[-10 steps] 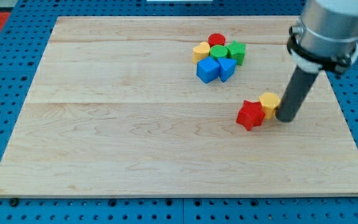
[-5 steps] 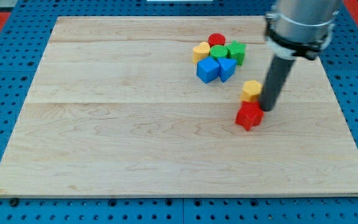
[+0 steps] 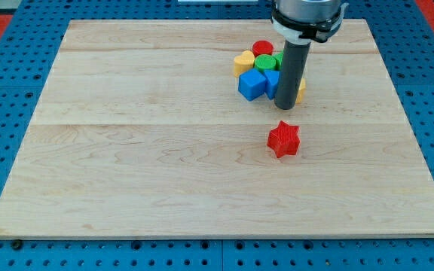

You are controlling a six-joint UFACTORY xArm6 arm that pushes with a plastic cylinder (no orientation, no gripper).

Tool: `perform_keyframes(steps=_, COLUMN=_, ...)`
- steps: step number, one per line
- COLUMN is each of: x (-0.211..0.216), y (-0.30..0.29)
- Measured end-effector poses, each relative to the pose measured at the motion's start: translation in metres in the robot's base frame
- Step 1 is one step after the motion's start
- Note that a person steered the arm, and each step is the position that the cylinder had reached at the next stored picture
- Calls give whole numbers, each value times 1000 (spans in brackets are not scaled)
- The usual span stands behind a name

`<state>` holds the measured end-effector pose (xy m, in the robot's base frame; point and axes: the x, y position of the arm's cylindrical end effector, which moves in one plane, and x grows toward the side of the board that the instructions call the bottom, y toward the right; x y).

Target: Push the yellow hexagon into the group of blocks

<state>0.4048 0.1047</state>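
Note:
My tip (image 3: 285,106) rests on the board just right of the two blue blocks, at the lower right edge of the group. The yellow hexagon (image 3: 301,89) is mostly hidden behind the rod; only a sliver shows at its right side, close to the group. The group holds a yellow heart (image 3: 243,62), a red cylinder (image 3: 262,49), a green cylinder (image 3: 265,61), a blue cube (image 3: 252,84), another blue block (image 3: 272,78) and a green block (image 3: 277,59) partly hidden by the rod.
A red star block (image 3: 283,139) lies alone below the tip, toward the view's bottom. The wooden board (image 3: 126,150) sits on a blue pegboard surface (image 3: 6,113).
The tip has swept up and to the view's left, carrying the yellow hexagon from beside the red star up to the group. The red star has shifted left.

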Motion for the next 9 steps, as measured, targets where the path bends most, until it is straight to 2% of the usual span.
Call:
perform_keyframes(steps=2, x=-15, y=6)
perform_keyframes(steps=4, x=-11, y=62)
perform_keyframes(steps=7, x=-38, y=27)
perform_keyframes(steps=9, x=-38, y=56)
